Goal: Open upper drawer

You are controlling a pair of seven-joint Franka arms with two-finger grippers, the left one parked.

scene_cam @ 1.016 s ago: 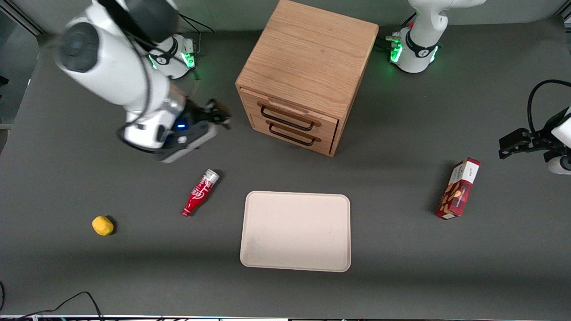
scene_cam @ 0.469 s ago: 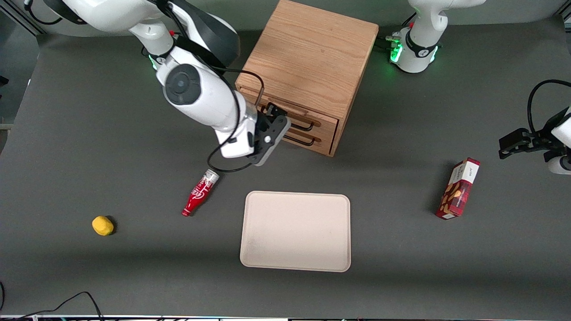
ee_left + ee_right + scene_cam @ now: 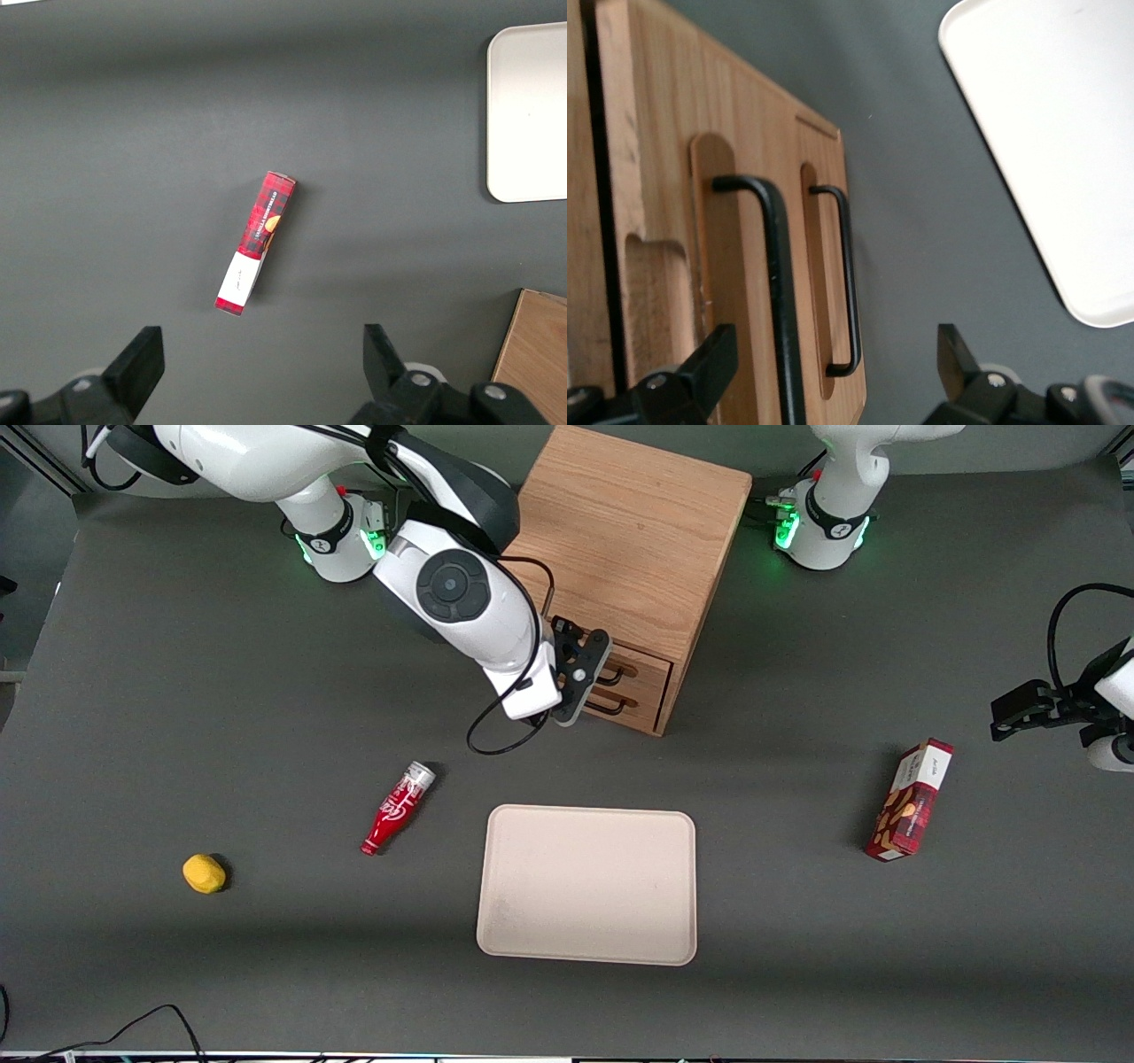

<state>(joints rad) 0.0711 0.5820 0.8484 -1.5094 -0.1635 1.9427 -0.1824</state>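
1. The gripper (image 3: 592, 657) hangs just in front of the oak cabinet (image 3: 620, 540), fingers (image 3: 713, 359) spread apart.
2. The upper drawer (image 3: 651, 667) sits shut, its black wire handle (image 3: 772, 274) between the fingers, untouched.

Cabinet (image 3: 620, 540): light oak, visible grain, matt. Upper drawer (image 3: 673, 266) same wood, thin black wire handle (image 3: 775, 292), slight sheen. Gripper (image 3: 592, 657) before the drawers: black matt plastic fingers (image 3: 709, 359), spread apart. Tabletop (image 3: 797, 957) dark grey, matt. Tray (image 3: 586, 884) cream, smooth. Bottle (image 3: 397, 808) glossy red.
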